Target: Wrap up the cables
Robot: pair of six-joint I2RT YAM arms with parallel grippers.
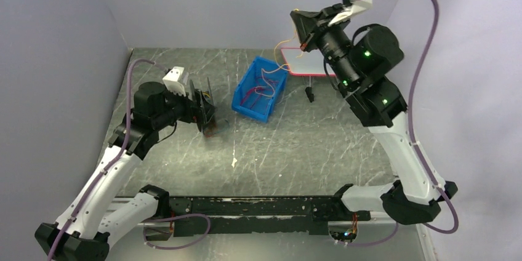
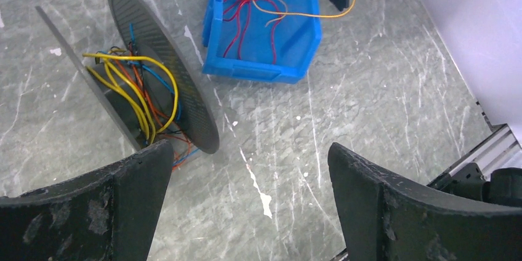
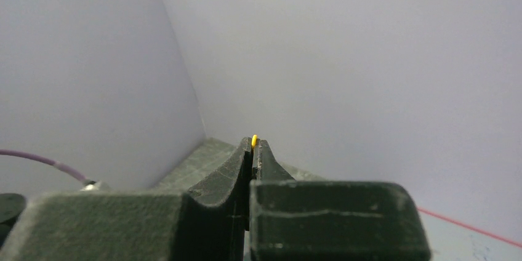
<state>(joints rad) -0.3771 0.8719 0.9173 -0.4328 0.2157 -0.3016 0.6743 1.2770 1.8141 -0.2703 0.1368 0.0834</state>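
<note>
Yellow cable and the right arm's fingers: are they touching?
Touching. The right wrist view shows the right fingers shut together, with a bit of the yellow cable squeezed between their tips and poking out.

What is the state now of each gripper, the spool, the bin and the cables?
Left gripper: open, empty.
Right gripper: raised, shut on orange cable.
Spool: on edge, partly wound with yellow cables.
Blue bin: upright, holding loose red cables; the orange cable trails out of it.

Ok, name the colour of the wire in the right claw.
The wire is yellow; clearest in the right wrist view.
</note>
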